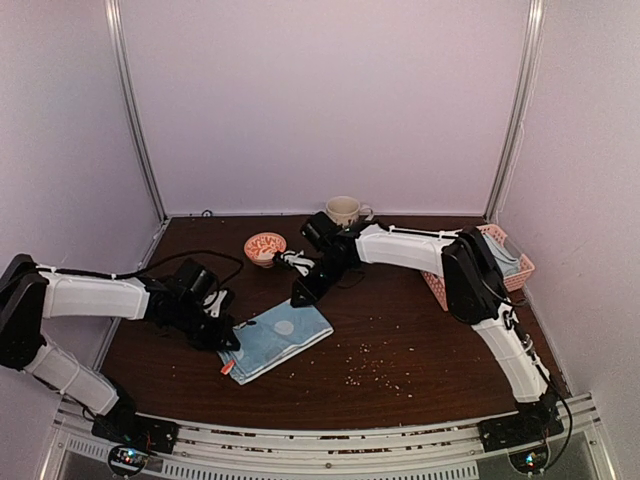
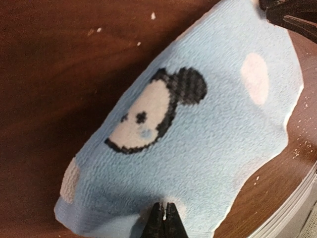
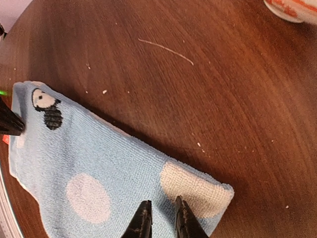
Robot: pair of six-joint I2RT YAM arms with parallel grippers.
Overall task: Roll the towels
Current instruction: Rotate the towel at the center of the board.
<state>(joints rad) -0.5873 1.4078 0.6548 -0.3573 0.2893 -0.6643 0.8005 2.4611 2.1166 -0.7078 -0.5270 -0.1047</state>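
- Toward the near edge of the table (image 1: 430, 330), left of centre: light blue towel (image 1: 285, 338), lying flat, unrolled.
- Towel markings: pale round patches and a black-and-white cartoon face (image 2: 148, 116). Red tag (image 1: 228, 367) at its near-left corner, too small to read.
- Left gripper (image 2: 164, 218): jaws closed tip to tip at the towel's left edge; cloth between them unclear.
- Right gripper (image 3: 161, 203): jaws narrowly parted over the far-right corner.

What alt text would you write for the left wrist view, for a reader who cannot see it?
A light blue towel with a black-and-white cartoon face and pale spots lies on a dark wooden table. The left gripper, shut, sits at the towel's near edge.
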